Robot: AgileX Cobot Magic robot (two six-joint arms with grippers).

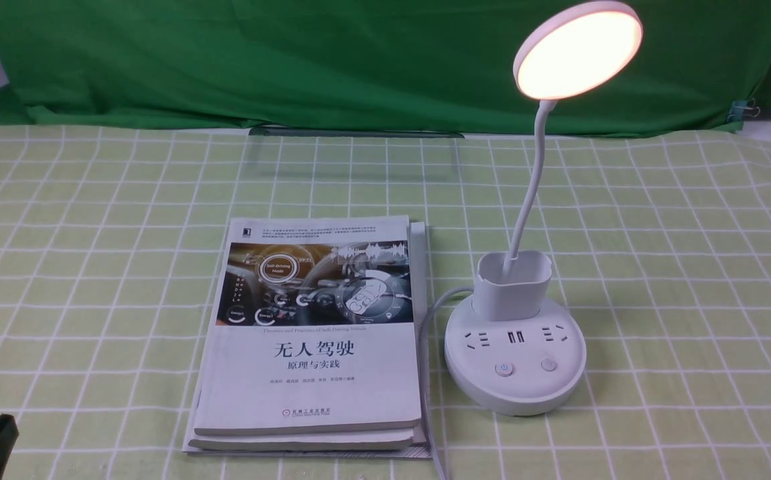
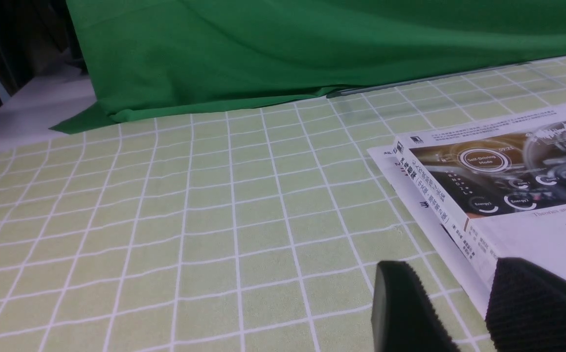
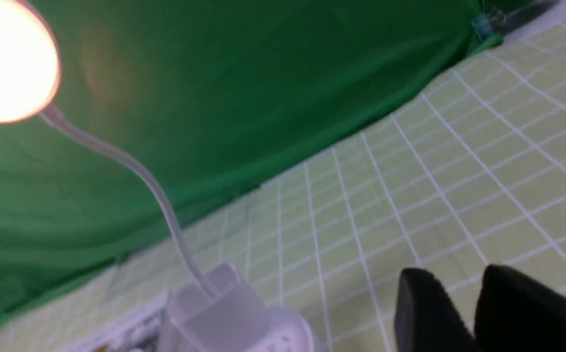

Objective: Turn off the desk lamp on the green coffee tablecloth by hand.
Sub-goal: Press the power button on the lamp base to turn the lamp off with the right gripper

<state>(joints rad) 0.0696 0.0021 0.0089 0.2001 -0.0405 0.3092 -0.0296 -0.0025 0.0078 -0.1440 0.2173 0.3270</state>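
Note:
The white desk lamp (image 1: 515, 363) stands on the green coffee tablecloth (image 1: 692, 267), right of centre. Its round disc head (image 1: 578, 50) glows warm, so it is lit. Two buttons sit on the front of the base, one with a power symbol (image 1: 504, 369) and one plain (image 1: 548, 365). My right gripper (image 3: 456, 278) hovers over bare cloth beside the lamp, whose cup holder (image 3: 214, 308) shows in its wrist view; its jaws stand narrowly apart and hold nothing. It does not show in the front view. My left gripper (image 2: 449, 274) is open and empty, raised well to the left of the books.
A stack of books (image 1: 312, 333) lies just left of the lamp, also in the left wrist view (image 2: 508, 186). The lamp's white cord (image 1: 425, 333) runs between books and base toward the front edge. A dark green backdrop (image 1: 358, 60) hangs behind, with a clip (image 1: 742, 109).

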